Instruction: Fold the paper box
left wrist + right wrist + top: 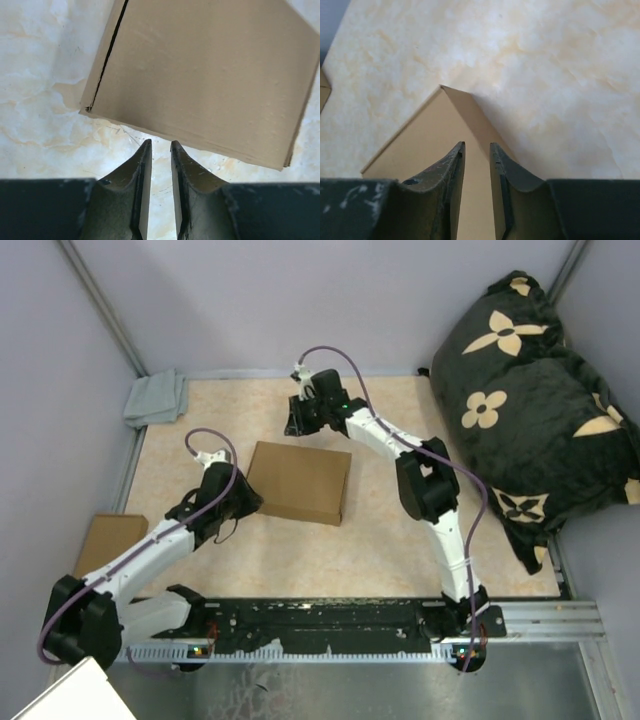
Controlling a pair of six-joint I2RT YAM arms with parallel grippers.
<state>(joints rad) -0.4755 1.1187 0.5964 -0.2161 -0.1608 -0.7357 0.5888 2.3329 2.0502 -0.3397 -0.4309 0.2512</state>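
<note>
The paper box (298, 483) lies closed and flat in the middle of the table, a plain brown rectangle. My left gripper (245, 502) sits low at the box's near left edge. In the left wrist view its fingertips (160, 144) stand a narrow gap apart just short of the box (210, 75), with only table between them. My right gripper (298, 422) hovers at the box's far edge. In the right wrist view its fingertips (476, 145) are also a narrow gap apart, above a corner of the box (420, 150), and hold nothing.
A smaller brown cardboard piece (108, 542) lies at the left table edge. A grey cloth (157, 397) sits in the far left corner. A black flowered cushion (530, 390) fills the right side. Grey walls close in the back and sides.
</note>
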